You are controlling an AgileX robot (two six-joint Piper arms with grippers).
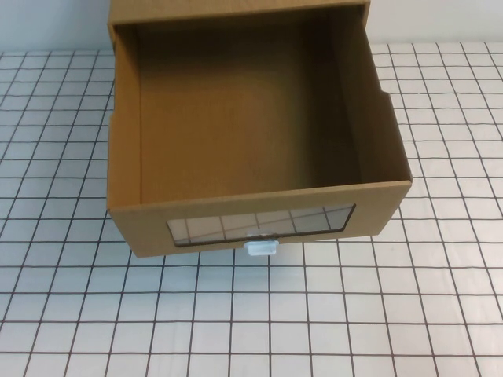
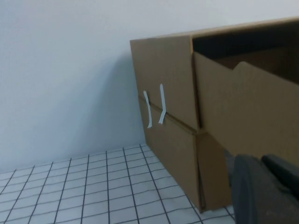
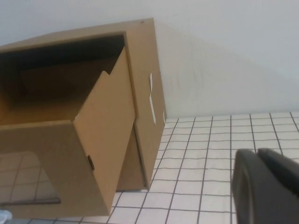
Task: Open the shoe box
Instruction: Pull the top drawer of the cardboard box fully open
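Presently: box (image 1: pixel 236 8), cardboard, at the far middle of the table (image 1: pixel 409 314), against the wall. The drawer (image 1: pixel 236 118) is slid well out toward the robot and is empty, with a window (image 1: pixel 259 224) and a white tab (image 1: pixel 261 248) on its front. Left gripper (image 2: pixel 264 186): low beside the box's left flank, clear of it; wide or narrow, cannot tell. Right gripper (image 3: pixel 264 186): off the right flank, closed, holding nothing. Step: opening looks done. Next move, by my reckoning: nothing more on the drawer, only keeping both arms clear.

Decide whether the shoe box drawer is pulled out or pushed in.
Pulled out: the drawer juts forward from its sleeve, empty interior exposed. Left gripper and right gripper hang at either side.
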